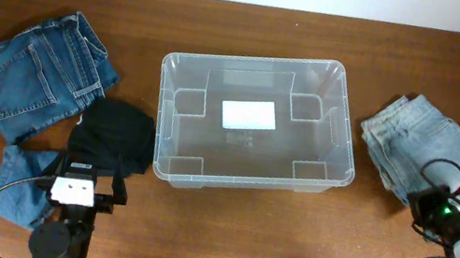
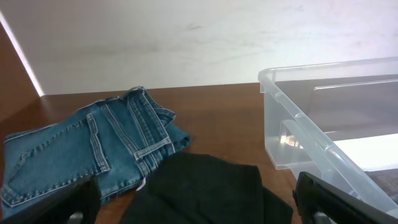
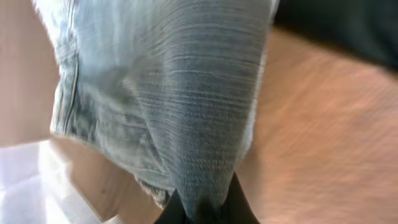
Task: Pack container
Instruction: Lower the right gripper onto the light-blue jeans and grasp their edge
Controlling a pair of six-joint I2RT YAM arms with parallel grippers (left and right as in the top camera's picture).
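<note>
Pinching a fold of the pale jeans (image 3: pixel 186 93) in the right claw (image 3: pixel 205 210), closed narrow on the cloth at the pile's corner nearest the robot, right side of the desk (image 1: pixel 220 241). Left claw (image 2: pixel 198 210) spread wide, holding nothing, poised well above the black garment (image 2: pixel 205 186), blue jeans (image 2: pixel 93 149) just beyond. Container (image 1: pixel 251 118) mid-desk between the two piles, upright, clear-walled, nothing inside but the white label (image 1: pixel 248 114) on its floor. Likely step in hand: tugging the pale jeans along the desk to adjust them, then letting go. Number of layers caught in the pinch not readable from the wrist view; possibly only the top fold. For the later carry into the container, raise slowly, watching for the pile unfolding or a layer slipping free. Lift high enough for hanging cloth to clear the rolled rim before crossing toward the middle. Aim for the centre of the floor rather than the near wall, to avoid trailing denim draped over the edge. Lower well inside before letting go, leaving room alongside for the dark and blue pieces. Hold the left arm off pending the right arm's exit, avoiding a meeting above the rim.
</note>
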